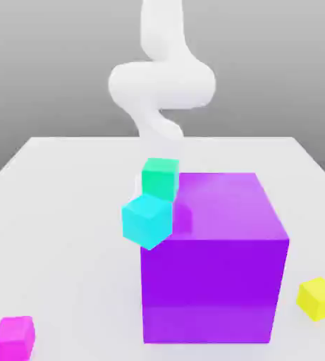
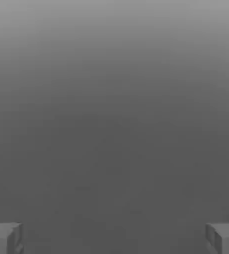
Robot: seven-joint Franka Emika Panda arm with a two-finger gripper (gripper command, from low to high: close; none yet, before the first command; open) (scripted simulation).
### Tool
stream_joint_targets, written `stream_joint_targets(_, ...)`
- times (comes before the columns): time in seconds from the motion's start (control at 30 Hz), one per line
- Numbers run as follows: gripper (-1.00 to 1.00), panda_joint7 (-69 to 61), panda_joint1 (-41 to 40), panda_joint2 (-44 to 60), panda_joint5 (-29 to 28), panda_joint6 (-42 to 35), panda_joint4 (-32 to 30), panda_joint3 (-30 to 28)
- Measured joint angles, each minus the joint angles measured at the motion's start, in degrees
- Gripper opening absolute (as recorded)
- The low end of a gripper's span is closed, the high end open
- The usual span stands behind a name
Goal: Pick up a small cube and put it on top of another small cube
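Your gripper (image 2: 114, 238) gapes wide, empty.
Yellow cube (image 1: 318, 297) sits well in from the tabletop's visible edges; a nudge wouldn't tip it off.

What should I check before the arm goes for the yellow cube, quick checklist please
1. Tool open: ok, fingers stand wide apart in the hand view.
2. Tool empty: ok, nothing between the fingers.
3. Yellow cube free on the table: ok, it sits apart from the big purple cube.
4. Stacking targets: cyan cube appears to lean against the purple cube, not ok; magenta cube sits free, ok.
5. Tool aimed at the yellow cube: cannot tell.
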Motion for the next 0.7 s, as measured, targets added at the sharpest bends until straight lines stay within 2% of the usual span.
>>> stream_joint_targets(0.2, 0.00, -5.29, 6.07, 12.37, -0.59, 4.16, 0.98, 4.76)
stream_joint_targets(0.3, 0.00, -5.56, 8.29, 18.49, 1.03, 6.54, 0.25, 6.45)
stream_joint_targets(0.53, 0.00, -0.41, 11.69, 32.90, 4.36, 12.53, -3.25, 10.84)
stream_joint_targets(0.7, 0.00, 6.87, 15.91, 43.55, 1.98, 16.94, -5.87, 13.28)
